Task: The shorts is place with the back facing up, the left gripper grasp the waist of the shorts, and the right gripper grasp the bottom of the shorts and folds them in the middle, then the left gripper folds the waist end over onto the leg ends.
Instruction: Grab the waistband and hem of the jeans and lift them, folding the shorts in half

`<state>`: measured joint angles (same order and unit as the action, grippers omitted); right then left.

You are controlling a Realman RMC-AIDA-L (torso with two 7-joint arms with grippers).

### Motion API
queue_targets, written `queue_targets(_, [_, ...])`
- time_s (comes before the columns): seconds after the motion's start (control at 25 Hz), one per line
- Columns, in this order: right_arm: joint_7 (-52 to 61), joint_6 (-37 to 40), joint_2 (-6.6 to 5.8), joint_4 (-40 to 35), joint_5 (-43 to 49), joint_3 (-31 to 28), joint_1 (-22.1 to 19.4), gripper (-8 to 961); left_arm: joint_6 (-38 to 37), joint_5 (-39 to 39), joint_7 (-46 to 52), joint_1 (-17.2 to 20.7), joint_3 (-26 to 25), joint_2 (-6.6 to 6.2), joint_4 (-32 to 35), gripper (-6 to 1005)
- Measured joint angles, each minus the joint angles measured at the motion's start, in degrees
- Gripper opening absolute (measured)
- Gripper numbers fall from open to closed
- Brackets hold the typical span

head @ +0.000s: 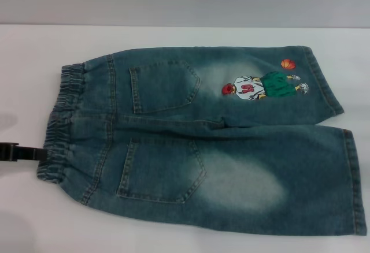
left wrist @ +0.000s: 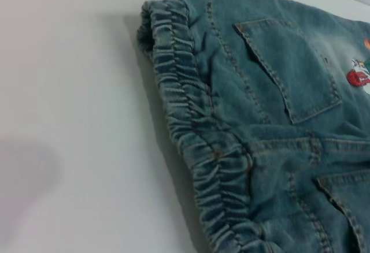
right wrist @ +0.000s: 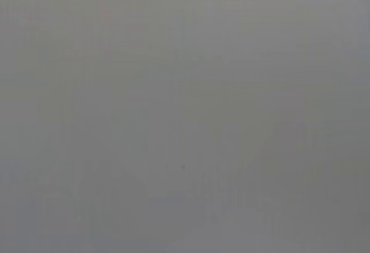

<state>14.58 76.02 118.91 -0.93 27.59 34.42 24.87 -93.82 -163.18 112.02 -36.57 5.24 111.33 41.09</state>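
We see the shorts [head: 214, 143] spread flat, back side up, on the white table [head: 173, 33], filling most of the head view from near the left edge to the right edge. The waist [head: 60, 123], a gathered elastic band, runs down the left side of the frame, and the leg ends [head: 352, 178] lie at the right side, one hem at the upper right and the other at the lower right. Two back pockets [head: 165, 85] sit in the left half of the garment, one above the other in the frame. On the upper leg we find the embroidered basketball player [head: 263, 86], with a small orange ball [head: 288, 64] just beside the upper hem. Pale worn patches show on both legs. The left gripper [head: 26, 152] enters from the left edge of the head view as a dark, flat shape whose tip reaches the waist band near its lower part; we cannot tell whether its jaws are parted or closed on the fabric. The left wrist view shows the ruffled waist [left wrist: 196, 149] close up against the white surface, no fingers visible. The right gripper appears in no view; the right wrist view is a plain grey field.
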Motion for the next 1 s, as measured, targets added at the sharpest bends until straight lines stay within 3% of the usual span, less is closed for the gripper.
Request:
queue_targets(0.24, [0.0,0.0,0.00,-0.1,0.0,-0.1,0.0,702,-0.3,0.1,0.4,0.3,3.0,0.30,0.2,333])
queue_targets(0.32, [0.0,0.0,0.00,-0.1,0.0,-0.1,0.0,702,-0.3,0.2,0.8,0.3,2.9,0.31,0.8,165])
queue_targets(0.56, [0.0,0.0,0.00,-0.1,-0.1,-0.1,0.0,701,-1.2,2.8,2.6,1.1,2.7,-0.95,1.8,-2])
queue_targets(0.84, [0.0,0.0,0.00,0.0,-0.1,-0.1,0.0,702,-1.7,7.4,2.7,2.8,2.8,-1.54,2.8,165])
queue_targets(1.0, [0.0,0.0,0.00,0.0,-0.1,-0.1,0.0,702,-1.8,8.5,4.4,3.4,2.7,-3.03,1.5,316])
